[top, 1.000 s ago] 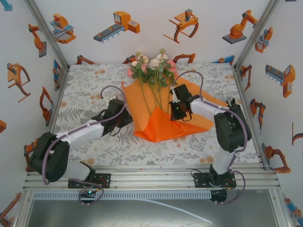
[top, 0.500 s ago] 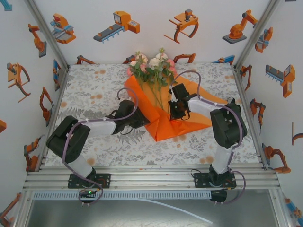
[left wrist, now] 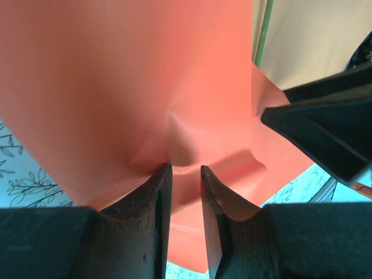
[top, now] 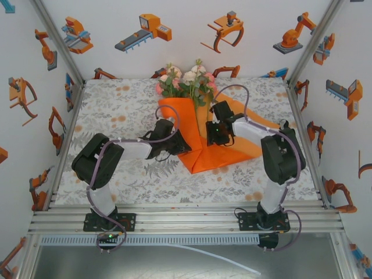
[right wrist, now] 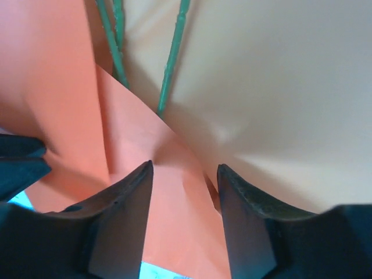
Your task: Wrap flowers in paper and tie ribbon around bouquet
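Left gripper (left wrist: 186, 168) is closing on a puckered fold of the paper (left wrist: 116, 87), at the flap folded over from the left. Right gripper (right wrist: 185, 168) is released: its jaws stand apart astride a ridge of paper, nothing clamped, just near of where two stems (right wrist: 171, 64) slip under the fold.

The paper is judged light, thin and slippery. A crease should be kept, but a hard pull may tear or crumple it, so it is best taken at a flap's edge. The stems look thin and bendable and the blooms fragile, so the wrapped stems should be gripped, not the heads.

The flowers (top: 186, 81) lie mid-counter (top: 116, 116) toward the far side. The long axis runs near to far, blooms pointing far and the paper's tip near.
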